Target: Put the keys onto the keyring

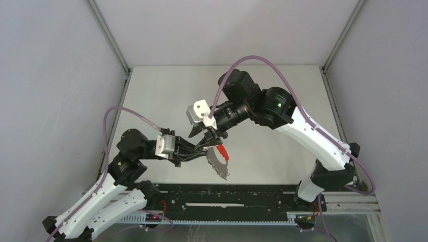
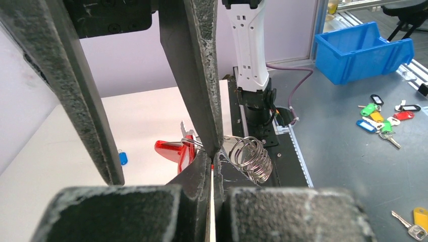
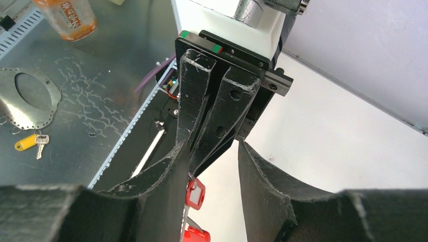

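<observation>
My left gripper [image 2: 212,159] is shut on a silver ring of the keyring, held above the table. The cluster of silver rings [image 2: 250,159] sits right of its tips and the red band [image 2: 171,148] left of them. My right gripper [image 3: 212,146] is open; one of its fingers [image 2: 194,75] touches the left gripper's tips from above. The red-tagged key [image 3: 195,194] hangs from a ring between the right gripper's fingers, beside the left one. The blue-tagged key [image 2: 122,158] lies on the table. In the top view both grippers [image 1: 209,141] meet mid-table, above a red piece [image 1: 222,153].
A black rail [image 1: 227,201] runs along the near table edge. Grey walls enclose the table. Outside stand a blue bin [image 2: 363,50], several coloured tagged keys [image 2: 386,118], a yellow-tagged key [image 3: 31,143], an orange bottle [image 3: 68,17] and a metal plate [image 3: 30,96].
</observation>
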{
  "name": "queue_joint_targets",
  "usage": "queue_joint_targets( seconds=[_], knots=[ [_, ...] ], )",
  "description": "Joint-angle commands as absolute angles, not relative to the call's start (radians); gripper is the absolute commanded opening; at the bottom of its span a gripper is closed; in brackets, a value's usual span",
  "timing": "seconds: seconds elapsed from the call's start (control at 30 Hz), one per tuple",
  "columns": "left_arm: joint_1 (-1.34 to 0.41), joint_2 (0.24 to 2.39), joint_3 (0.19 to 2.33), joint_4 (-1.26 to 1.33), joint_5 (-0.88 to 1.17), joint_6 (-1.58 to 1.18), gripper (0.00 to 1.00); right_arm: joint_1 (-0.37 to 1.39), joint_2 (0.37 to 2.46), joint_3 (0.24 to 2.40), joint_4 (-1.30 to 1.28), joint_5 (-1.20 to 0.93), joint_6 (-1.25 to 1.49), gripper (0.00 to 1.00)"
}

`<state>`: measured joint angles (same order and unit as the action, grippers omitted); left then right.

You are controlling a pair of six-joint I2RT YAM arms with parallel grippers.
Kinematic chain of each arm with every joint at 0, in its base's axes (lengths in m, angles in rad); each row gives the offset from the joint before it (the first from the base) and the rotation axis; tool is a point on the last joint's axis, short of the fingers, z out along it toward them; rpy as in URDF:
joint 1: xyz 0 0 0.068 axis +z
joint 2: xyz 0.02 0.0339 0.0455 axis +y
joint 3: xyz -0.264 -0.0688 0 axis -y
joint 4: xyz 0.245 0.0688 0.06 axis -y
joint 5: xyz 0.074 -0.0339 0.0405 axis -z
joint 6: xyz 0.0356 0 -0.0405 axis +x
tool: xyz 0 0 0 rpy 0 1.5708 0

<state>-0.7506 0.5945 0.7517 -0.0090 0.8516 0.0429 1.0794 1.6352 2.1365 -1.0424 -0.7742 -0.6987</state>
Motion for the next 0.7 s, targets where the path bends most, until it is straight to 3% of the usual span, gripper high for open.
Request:
queue_joint_targets(
  seconds=[0.0, 0.37, 0.67],
  knots=[
    [-0.754, 0.586, 0.746, 0.034, 0.859, 0.036, 0.0, 1.074, 1.642, 2.171, -1.043, -0.789, -0.659, 0.49],
    [-0.754, 0.576, 0.721, 0.112, 0.767, -0.074, 0.0, 0.989, 1.614, 2.173, -0.844, -0.847, -0.433, 0.49],
    [-0.754, 0.544, 0.693, 0.172, 0.57, -0.224, 0.0, 0.939, 1.426, 1.987, -0.834, -0.818, -0.389, 0.43]
  ],
)
